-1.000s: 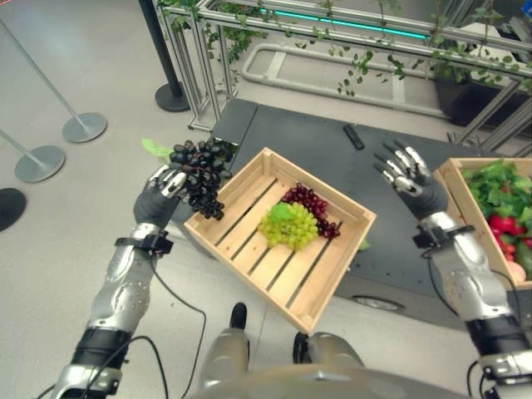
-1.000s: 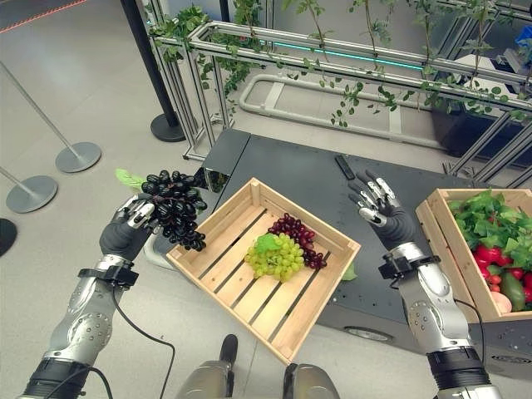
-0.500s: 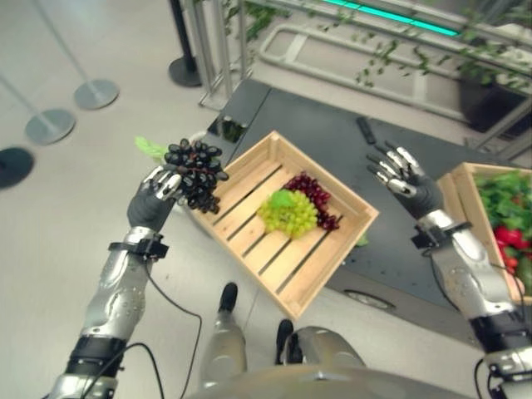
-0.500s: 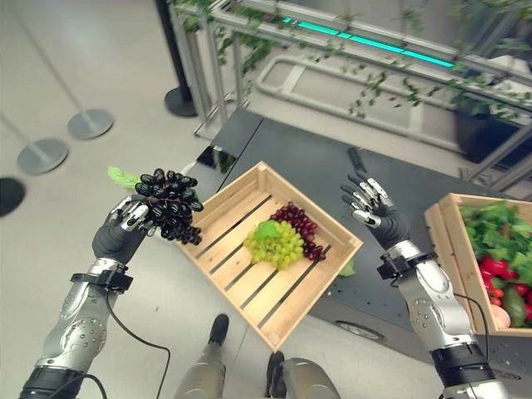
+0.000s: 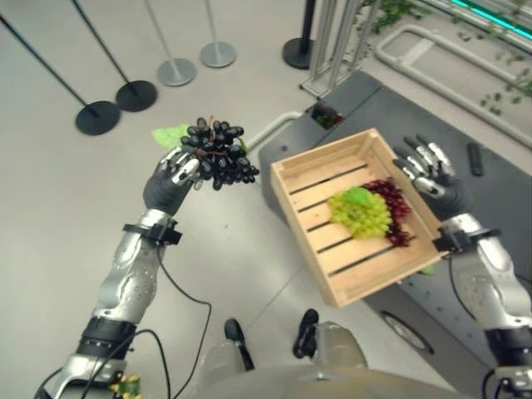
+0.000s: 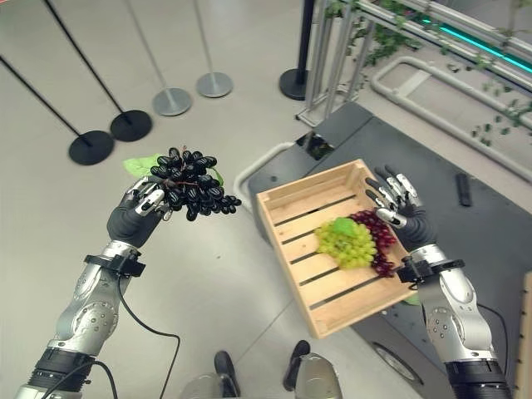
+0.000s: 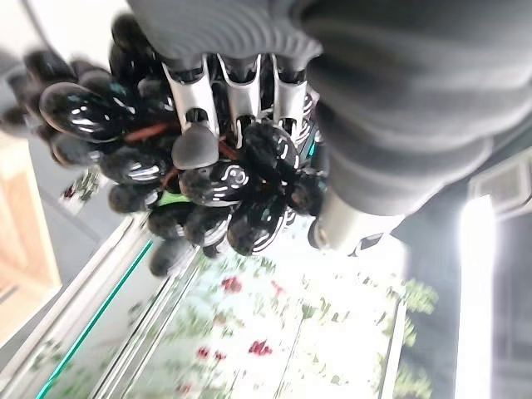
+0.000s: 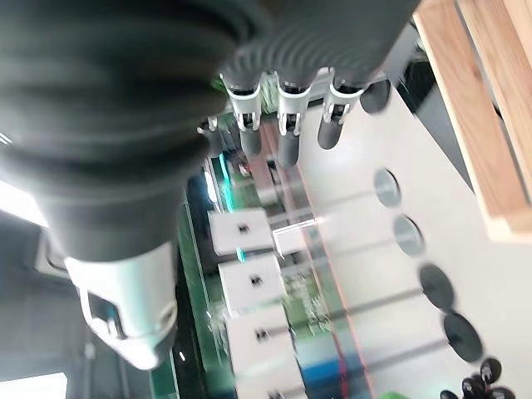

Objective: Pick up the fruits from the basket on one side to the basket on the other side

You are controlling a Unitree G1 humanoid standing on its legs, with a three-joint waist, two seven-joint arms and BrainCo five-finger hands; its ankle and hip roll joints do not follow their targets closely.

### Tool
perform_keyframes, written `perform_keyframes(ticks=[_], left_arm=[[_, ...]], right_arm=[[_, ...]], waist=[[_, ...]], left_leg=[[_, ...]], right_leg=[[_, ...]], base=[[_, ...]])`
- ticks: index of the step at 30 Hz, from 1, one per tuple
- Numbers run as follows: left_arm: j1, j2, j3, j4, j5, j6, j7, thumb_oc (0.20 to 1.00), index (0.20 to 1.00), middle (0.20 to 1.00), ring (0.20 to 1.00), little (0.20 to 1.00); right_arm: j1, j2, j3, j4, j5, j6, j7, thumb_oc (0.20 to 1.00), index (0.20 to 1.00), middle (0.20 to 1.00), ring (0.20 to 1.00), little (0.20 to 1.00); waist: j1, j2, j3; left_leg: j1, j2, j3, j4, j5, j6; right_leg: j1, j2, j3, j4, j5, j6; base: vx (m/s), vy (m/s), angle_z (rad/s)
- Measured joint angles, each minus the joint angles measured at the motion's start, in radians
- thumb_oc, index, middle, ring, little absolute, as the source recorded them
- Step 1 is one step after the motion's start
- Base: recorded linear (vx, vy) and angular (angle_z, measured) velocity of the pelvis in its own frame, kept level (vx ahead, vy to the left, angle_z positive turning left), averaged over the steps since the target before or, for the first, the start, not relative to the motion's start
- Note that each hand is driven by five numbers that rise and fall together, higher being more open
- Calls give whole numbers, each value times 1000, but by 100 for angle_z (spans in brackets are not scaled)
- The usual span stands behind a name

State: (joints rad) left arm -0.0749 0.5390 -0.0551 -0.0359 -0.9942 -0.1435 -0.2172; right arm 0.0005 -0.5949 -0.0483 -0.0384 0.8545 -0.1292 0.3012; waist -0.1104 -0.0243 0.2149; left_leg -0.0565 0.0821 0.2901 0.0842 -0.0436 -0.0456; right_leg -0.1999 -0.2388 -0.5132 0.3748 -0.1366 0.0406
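The left robot hand (image 6: 137, 214) has its fingers curled tight round a bunch of black grapes (image 6: 193, 192). It holds them up in the air at the left middle of the frame, over the grey floor (image 6: 208, 274), well apart from the wooden crate (image 6: 332, 249). I think it lifts them high so they do not bump the crate wall on the way to the other basket.

Green grapes (image 6: 345, 241) and red grapes (image 6: 378, 237) sit in the crate, touching each other. The right robot hand (image 6: 397, 204) is loose with straight fingers, holding nothing, just past the crate's far edge.

The crate rests on a dark worktop (image 6: 465, 249). Black round post bases (image 6: 91, 147) stand on the floor at upper left. A metal frame with leafy vines (image 6: 366, 37) stands at the top.
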Motion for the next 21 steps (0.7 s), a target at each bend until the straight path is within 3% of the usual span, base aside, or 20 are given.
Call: perform_keyframes(ticks=[1,2,6,21], left_arm=[[-2,14,3,-2,0,-1,0,200,200,200,200,200],[3,20,7,-3,0,-1,2,200,200,200,200,200],[26,24,19,-3,1,-1,6,200,200,200,200,200],[41,26,48,-3,2,0,8,200,200,200,200,200]], right_arm=[[-1,0,11,-1,-1,0,1,1000,1000,1000,1000,1000],[-1,1,18,2,-4,0,-2,1000,1000,1000,1000,1000],[-6,7,26,3,-11,1,-8,1000,1000,1000,1000,1000],[-7,37,60,3,-33,7,-9,1000,1000,1000,1000,1000]], waist=[[9,-20,-3],[18,-27,0],[38,-30,0],[48,-52,-9]], left_leg=[[0,-16,0,0,-1,1],[0,-21,-2,1,-2,2],[9,-17,-3,-4,-2,3],[-1,-39,-19,36,-24,28]], right_leg=[[-2,0,10,-36,23,4],[7,7,15,-59,34,-15],[23,24,16,-96,59,-16],[47,4,22,-120,90,5]], base=[[-10,59,12],[-12,139,5],[8,102,-4],[28,96,2]])
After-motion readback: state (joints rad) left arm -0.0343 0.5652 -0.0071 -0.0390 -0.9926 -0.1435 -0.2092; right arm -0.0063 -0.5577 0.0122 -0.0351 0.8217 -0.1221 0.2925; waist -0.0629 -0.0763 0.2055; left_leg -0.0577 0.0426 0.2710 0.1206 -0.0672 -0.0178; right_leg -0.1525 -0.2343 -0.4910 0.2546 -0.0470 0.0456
